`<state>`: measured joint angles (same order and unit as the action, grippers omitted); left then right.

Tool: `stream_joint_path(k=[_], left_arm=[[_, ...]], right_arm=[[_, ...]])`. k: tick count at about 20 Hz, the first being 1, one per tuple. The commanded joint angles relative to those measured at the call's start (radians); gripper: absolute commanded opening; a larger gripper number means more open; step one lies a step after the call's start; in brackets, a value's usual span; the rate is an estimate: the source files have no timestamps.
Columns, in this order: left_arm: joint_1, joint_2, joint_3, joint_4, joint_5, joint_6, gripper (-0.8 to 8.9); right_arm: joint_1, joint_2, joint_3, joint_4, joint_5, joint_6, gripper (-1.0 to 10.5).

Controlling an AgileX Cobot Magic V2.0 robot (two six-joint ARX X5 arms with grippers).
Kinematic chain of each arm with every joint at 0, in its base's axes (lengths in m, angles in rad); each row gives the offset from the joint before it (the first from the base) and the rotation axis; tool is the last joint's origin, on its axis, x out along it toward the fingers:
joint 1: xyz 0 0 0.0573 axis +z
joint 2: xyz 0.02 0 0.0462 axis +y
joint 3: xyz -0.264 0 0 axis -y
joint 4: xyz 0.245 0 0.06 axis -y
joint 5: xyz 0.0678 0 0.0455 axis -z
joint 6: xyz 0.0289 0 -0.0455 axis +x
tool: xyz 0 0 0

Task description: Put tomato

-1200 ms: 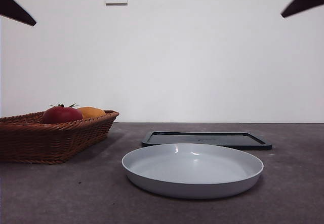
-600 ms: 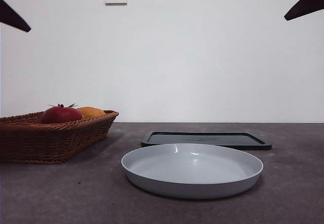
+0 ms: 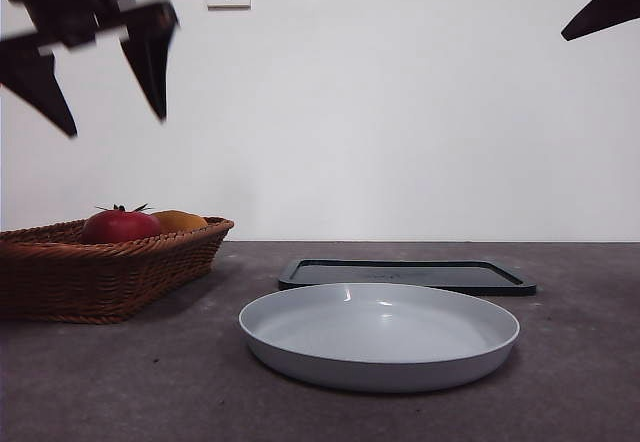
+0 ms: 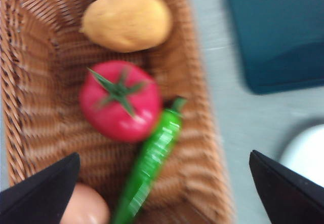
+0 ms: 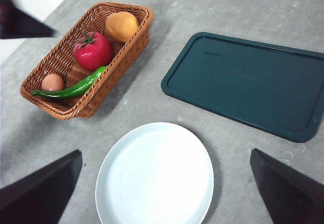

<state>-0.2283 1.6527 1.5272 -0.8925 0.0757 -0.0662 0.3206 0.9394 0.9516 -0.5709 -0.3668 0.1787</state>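
Left gripper (image 3: 110, 97) now dropped into the front view at upper left, large and dark, where half a second ago only black tips showed at the top corner; jaws spread wide, nothing between them. Positioned above the wicker basket (image 3: 60, 282) and well clear of its contents, which reads as the start of a reach for the tomato (image 3: 121, 227); no contact yet, so the pick judged as not begun. Blurred in the left wrist view, consistent with motion. Right gripper (image 5: 167, 183) parked high at the right, jaws likewise spread and empty, opened slightly wider over the last second.

Tomato: lying in the basket at the left of the table, glossy, round, deep red, with a dark green spiky stem facing up. Touching a green chilli (image 4: 149, 160) along one side; just beside an orange-yellow fruit (image 4: 126, 20) on the far side, matte and rounded; a pale brown egg (image 5: 52, 82) at the near end of the basket, smooth.

Basket: brown woven cane, oblong, shallow sloping walls, ribbed texture. White plate (image 3: 380, 337): round, smooth, low raised rim, near centre of the table. Dark green tray (image 3: 405, 274): flat, rectangular, rounded corners, thin lip, just beyond the plate. Table (image 3: 580, 362): grey, mottled, matte. Likely a firm, slippery target for the jaws.
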Motion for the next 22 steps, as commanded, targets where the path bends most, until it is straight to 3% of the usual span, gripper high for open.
stream_joint_path(k=[1, 7, 11, 20, 22], left_arm=[[0.018, 0.117, 0.081, -0.005, -0.008, 0.064, 7.19], [0.089, 0.329, 0.213, 0.020, 0.005, 0.098, 7.19], [0.111, 0.416, 0.251, 0.032, 0.126, 0.104, 7.19], [0.104, 0.511, 0.251, 0.046, 0.132, 0.111, 7.06], [0.104, 0.524, 0.251, 0.038, 0.132, 0.111, 6.56]], right_arm=[[0.005, 0.006, 0.020, 0.009, -0.002, -0.008, 7.6], [0.005, 0.006, 0.020, 0.010, -0.002, -0.008, 7.6], [0.005, 0.006, 0.020, 0.011, -0.002, -0.008, 7.6], [0.005, 0.006, 0.020, 0.076, -0.002, -0.008, 7.6], [0.005, 0.006, 0.020, 0.076, -0.002, -0.008, 7.6]])
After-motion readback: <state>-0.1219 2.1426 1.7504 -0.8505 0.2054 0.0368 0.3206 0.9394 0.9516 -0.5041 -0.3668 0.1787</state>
